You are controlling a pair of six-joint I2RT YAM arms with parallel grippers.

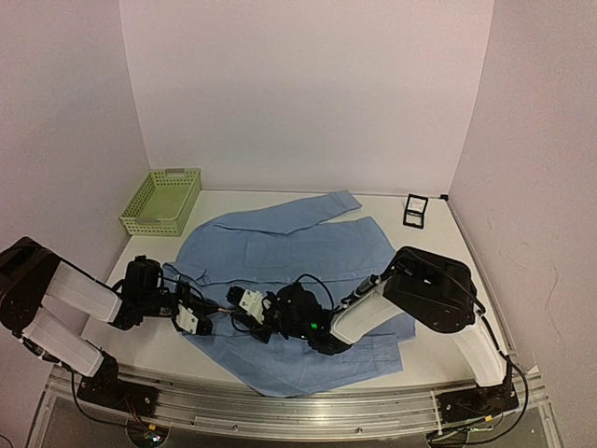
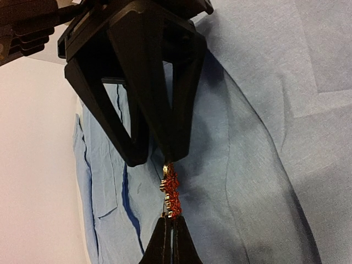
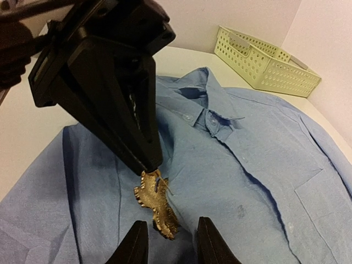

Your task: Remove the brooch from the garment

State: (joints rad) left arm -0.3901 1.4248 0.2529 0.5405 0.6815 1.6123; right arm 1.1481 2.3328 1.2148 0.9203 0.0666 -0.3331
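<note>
Pinching the brooch (image 2: pixel 171 192) over the garment (image 2: pixel 264 137), left jaws press together; right jaws spread around it

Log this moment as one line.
left gripper: shut on small orange-gold clustered brooch | right gripper: open, flanking brooch | light blue collared shirt: spread beneath

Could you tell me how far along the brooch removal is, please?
Done: the left pincer is shut on the brooch. In hand: the open right pincer straddles it. Remaining: I cannot tell whether it is free of the garment.
</note>
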